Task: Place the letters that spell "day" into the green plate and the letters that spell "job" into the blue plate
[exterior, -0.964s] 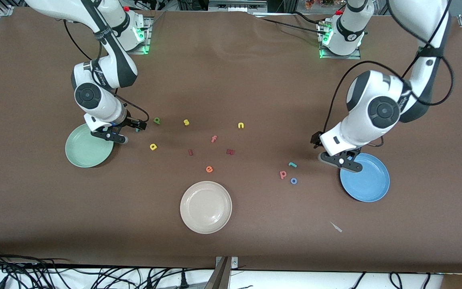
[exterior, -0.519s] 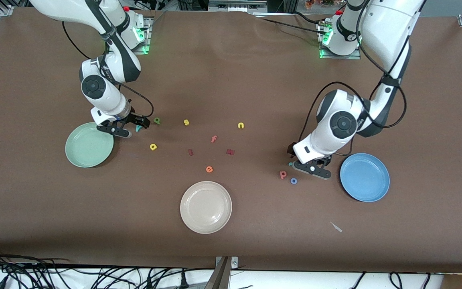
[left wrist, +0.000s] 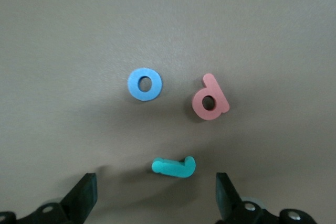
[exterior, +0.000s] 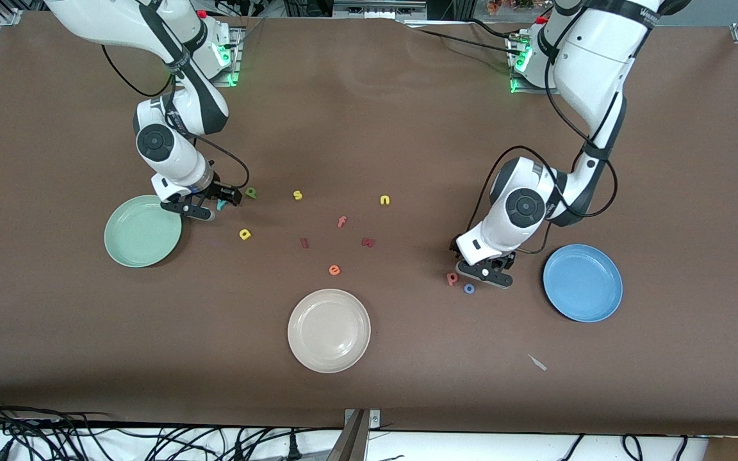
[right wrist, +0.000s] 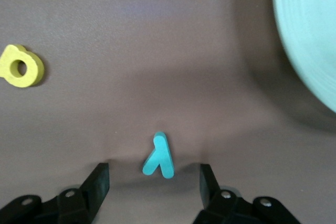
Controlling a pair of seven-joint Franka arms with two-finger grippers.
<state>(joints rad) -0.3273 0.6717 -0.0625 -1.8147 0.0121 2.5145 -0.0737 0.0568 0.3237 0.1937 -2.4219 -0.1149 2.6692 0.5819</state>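
Two robot arms work at opposite ends of a brown table (exterior: 369, 128), and we see each one low over a small foam letter. We find the left gripper (exterior: 485, 273) down beside the blue plate (exterior: 582, 282), its fingers (left wrist: 84, 199) spread wide with the teal j (left wrist: 174, 167) lying flat between them, untouched. We spot the blue o (exterior: 469, 289) and the pink b (exterior: 451, 278) close by on the tabletop, the o nearer to the front camera than the b. We note that the blue plate holds no letters.

We see the right gripper (exterior: 205, 206) down just beside the green plate (exterior: 143, 230), toward the right arm's end of the table. Its fingers (right wrist: 98, 182) stand apart on either side of the teal y (right wrist: 158, 157), which rests on the table without contact from either finger. We find the dark green d (exterior: 251, 192) next to that gripper and the yellow a (exterior: 245, 234) a little nearer to the front camera. We note that the green plate is also without letters.

We count other letters scattered across the middle of the table: a yellow s (exterior: 298, 194), a yellow n (exterior: 384, 200), an orange f (exterior: 341, 221) and an orange e (exterior: 334, 270). We see a cream plate (exterior: 328, 330) nearest the front camera.
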